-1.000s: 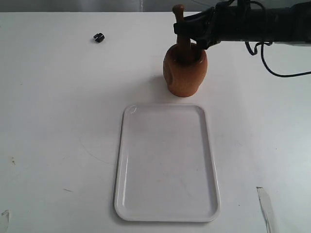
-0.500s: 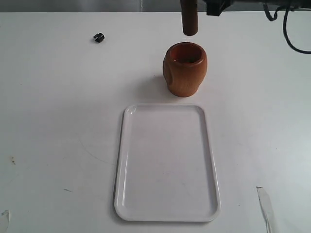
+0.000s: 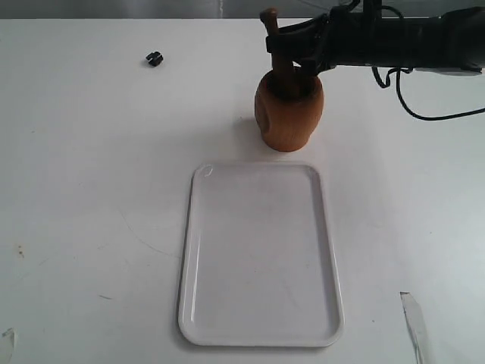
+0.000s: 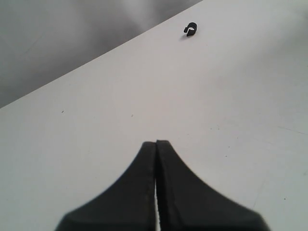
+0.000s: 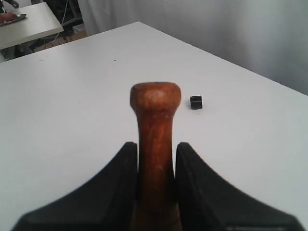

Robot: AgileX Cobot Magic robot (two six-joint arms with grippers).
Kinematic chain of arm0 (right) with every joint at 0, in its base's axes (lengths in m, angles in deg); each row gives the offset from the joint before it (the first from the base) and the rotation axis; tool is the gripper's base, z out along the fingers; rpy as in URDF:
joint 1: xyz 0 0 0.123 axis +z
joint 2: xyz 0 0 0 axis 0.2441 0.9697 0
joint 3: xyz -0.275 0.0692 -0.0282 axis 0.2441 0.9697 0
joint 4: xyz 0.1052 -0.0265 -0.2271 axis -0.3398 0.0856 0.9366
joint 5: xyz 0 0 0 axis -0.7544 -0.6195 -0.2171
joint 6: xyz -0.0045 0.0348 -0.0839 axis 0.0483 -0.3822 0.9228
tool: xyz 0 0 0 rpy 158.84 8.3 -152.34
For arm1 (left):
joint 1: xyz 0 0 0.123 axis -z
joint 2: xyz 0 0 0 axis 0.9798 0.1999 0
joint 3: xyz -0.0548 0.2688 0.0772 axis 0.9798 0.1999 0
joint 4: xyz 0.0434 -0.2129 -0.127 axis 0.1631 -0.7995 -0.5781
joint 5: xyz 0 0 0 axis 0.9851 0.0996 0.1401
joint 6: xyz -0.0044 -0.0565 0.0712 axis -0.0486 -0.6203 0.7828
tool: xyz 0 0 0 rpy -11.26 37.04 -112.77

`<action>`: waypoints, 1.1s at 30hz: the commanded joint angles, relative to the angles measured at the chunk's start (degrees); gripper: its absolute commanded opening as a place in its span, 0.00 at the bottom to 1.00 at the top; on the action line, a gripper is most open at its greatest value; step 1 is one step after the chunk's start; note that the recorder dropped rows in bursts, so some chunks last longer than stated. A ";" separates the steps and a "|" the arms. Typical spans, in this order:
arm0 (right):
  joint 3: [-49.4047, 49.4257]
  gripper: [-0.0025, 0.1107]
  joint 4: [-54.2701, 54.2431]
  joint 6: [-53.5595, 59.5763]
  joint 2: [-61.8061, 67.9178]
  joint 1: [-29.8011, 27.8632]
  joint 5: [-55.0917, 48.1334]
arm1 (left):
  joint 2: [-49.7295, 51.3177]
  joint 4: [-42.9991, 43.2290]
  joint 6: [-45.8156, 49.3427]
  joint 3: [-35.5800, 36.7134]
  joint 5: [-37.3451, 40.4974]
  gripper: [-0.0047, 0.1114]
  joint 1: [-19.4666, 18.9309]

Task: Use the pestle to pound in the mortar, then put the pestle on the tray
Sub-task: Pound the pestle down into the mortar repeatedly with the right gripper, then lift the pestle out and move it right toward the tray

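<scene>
The orange-brown mortar [image 3: 288,110] stands on the white table just beyond the white tray [image 3: 260,255]. The dark pestle [image 3: 279,53] stands in the mortar, thick end down inside the cup, small knobbed end up. My right gripper [image 3: 286,47] reaches in from the right and is shut on the pestle's shaft below the knob. In the right wrist view the pestle [image 5: 155,130] rises between the two black fingers of that gripper [image 5: 155,154]. The left gripper [image 4: 157,144] is shut with nothing in it, over bare table; the exterior view does not show it.
A small black clip [image 3: 154,58] lies on the table at the far left; it also shows as a clip [image 4: 190,30] in the left wrist view and beside the pestle knob as a clip [image 5: 196,102]. A strip of clear tape [image 3: 414,318] lies at the front right.
Half a second ago the pestle was lifted clear above the mortar. It has come back down into the cup, with the right arm lower again.
</scene>
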 commanded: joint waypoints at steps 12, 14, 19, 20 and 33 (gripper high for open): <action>6.98 0.02 5.52 0.61 -25.89 -0.12 0.93 | -0.07 -0.42 -0.47 0.03 -0.17 0.04 0.44; 9.58 0.02 5.52 0.71 -29.07 -0.12 1.07 | -0.07 -0.42 -0.47 0.03 -0.17 0.04 0.44; 17.18 0.02 5.76 0.71 -37.57 -0.12 1.39 | -0.07 -0.42 -0.47 0.03 -0.17 0.04 0.44; 18.53 0.02 5.76 0.71 -38.93 -0.12 1.39 | -0.07 -0.42 -0.47 0.03 -0.17 0.04 0.44; 43.41 0.02 3.07 0.71 -57.88 -0.03 2.16 | -0.07 -0.42 -0.47 0.03 -0.17 0.04 0.44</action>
